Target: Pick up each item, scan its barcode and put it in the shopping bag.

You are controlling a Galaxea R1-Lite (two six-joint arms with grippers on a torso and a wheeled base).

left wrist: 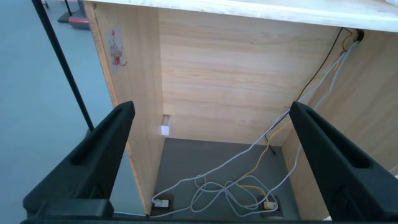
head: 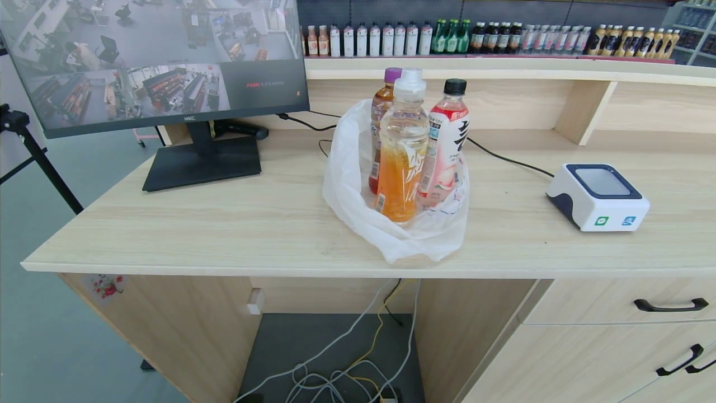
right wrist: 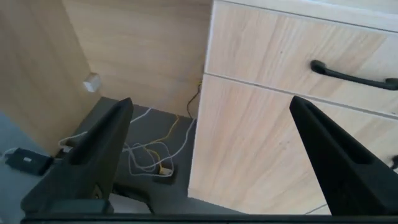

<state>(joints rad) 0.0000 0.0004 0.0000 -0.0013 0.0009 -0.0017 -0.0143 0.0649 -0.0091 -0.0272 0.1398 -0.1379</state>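
Three bottles stand upright inside the shopping bag (head: 352,196): a purple-capped bottle (head: 382,106) at the back, a clear-capped orange bottle (head: 400,157) in front, and a black-capped pink bottle (head: 447,145) to its right, all close together. From where I stand, nothing waits outside the bag. The scanner (head: 597,196) sits well to the bag's right and the monitor (head: 156,61) to its left, on the same counter (head: 224,224).

Both arms hang far below the bag, under the counter's edge. The left gripper (left wrist: 211,109) has its fingers spread wide, facing the open leg space and its cables (left wrist: 236,186). The right gripper (right wrist: 211,106) is likewise spread wide, holding nothing, facing the drawer front (right wrist: 280,56).

I'd judge the packing done, or nearly so. The sensible course is to hold both arms low and away from the bag: its thin walls give the tall bottles little support, and a nudge could tip them. Should one need scanning, grip it mid-body, lift it straight up out of the bag, and turn its label toward the scanner's window.
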